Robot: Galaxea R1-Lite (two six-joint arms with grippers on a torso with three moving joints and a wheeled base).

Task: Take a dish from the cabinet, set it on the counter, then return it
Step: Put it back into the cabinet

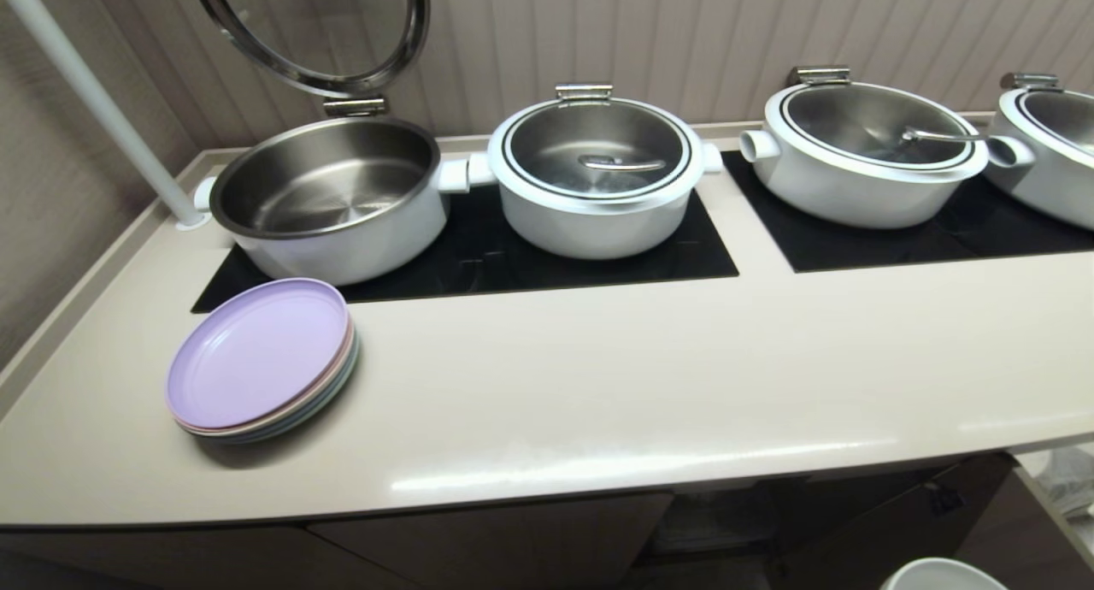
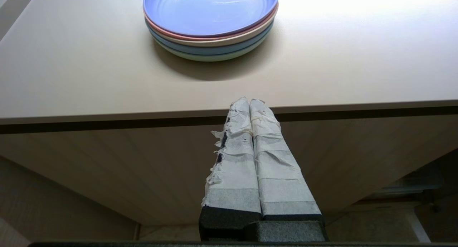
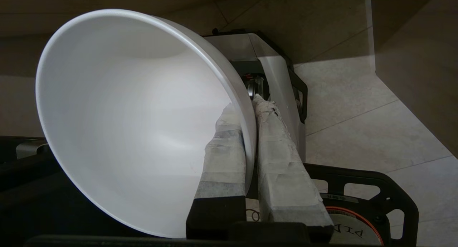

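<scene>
Bowl in hand, low beside the counter

The right gripper (image 3: 250,139) pinched the dish (image 3: 136,125) by its rim, one finger inside, one outside, below the counter (image 1: 598,385), presumably for lifting; the left gripper (image 2: 249,107) waited, fingers pressed together.

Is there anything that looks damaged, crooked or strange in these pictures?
Nothing serious. The white paper tape wrapped on the left tool is frayed and torn along one finger's edge. The stack of pastel plates with a lilac top sits neatly on the counter in front of the open white pot. The small white ceramic bowl hangs tilted, pinched by its rim in the right tool.
</scene>
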